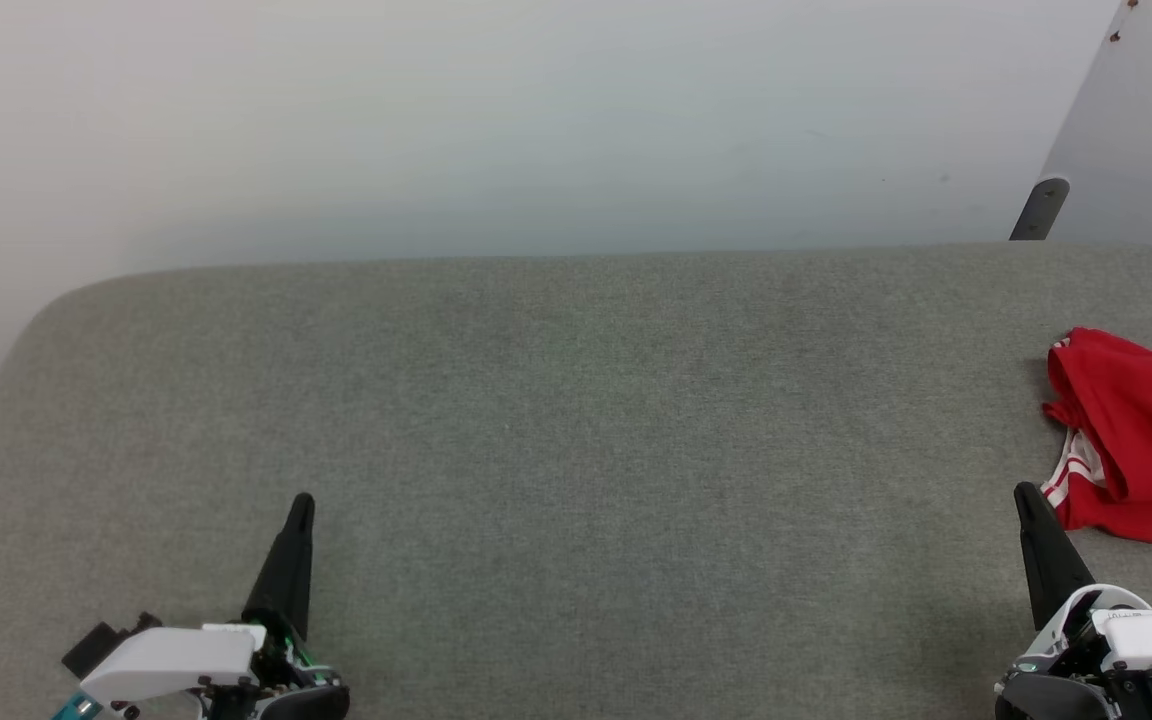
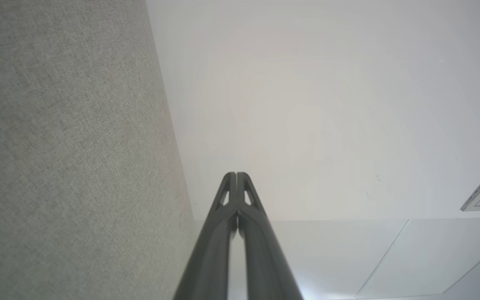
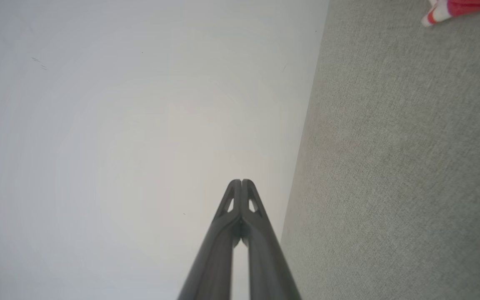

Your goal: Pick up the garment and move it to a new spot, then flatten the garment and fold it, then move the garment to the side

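The left gripper (image 1: 302, 503) is seen at the lower left of the head view and the right gripper (image 1: 1023, 492) at the lower right. Both are pressed shut, fingertips together, with nothing held between them.

The grey fabric surface (image 1: 576, 420) is spread across the head view, and a pale wall (image 1: 536, 120) is seen behind its far edge. In each wrist view that same edge is shown running beside the closed fingers.

The garment (image 1: 1136, 440) is found bunched on the surface at the far right, just beyond and beside the right gripper and apart from it. Its red bulk is given by the head view, where it is cut by the picture's edge; a striped red-and-white corner is caught at the top right of the right wrist view. The striped trim is turned leftward, toward the open surface. Its long axis seems to run from far to near, though this cannot be settled from the cropped heap.

A grey post (image 1: 1041, 208) and a pale panel (image 1: 1146, 130) are seen beyond the far right corner.
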### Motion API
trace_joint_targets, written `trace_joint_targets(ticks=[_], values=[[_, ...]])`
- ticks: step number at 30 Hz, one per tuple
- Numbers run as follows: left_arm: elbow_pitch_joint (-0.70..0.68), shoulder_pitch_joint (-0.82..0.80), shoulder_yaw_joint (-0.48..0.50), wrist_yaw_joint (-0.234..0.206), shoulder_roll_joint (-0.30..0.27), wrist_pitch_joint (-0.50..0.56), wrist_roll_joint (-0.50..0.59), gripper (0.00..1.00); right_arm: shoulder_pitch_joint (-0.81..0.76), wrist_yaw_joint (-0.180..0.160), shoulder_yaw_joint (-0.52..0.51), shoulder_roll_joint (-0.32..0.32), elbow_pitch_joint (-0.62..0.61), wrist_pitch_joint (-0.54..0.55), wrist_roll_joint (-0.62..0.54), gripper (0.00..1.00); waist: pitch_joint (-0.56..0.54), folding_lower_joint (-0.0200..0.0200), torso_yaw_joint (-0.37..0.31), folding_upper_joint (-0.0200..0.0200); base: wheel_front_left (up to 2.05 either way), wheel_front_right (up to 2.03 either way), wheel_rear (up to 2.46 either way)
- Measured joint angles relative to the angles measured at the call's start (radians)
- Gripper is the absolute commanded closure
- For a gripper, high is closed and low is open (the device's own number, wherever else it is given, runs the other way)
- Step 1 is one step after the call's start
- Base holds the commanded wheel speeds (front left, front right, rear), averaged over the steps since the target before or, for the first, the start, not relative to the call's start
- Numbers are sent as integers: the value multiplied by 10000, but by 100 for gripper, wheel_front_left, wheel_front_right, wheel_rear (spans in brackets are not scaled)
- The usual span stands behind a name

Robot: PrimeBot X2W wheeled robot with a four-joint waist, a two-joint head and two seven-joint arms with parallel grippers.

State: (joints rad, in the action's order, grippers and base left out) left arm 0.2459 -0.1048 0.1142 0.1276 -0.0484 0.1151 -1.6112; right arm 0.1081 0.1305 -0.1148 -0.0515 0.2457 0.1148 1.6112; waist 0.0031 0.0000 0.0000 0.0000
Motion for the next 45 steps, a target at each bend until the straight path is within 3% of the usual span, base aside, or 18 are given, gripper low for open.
trace_joint_targets(ticks=[45], values=[[-2,0,-2,0,0,0,0,100,0,0,0,0,0,0,0,100,0,0,0,0,0,0,0]])
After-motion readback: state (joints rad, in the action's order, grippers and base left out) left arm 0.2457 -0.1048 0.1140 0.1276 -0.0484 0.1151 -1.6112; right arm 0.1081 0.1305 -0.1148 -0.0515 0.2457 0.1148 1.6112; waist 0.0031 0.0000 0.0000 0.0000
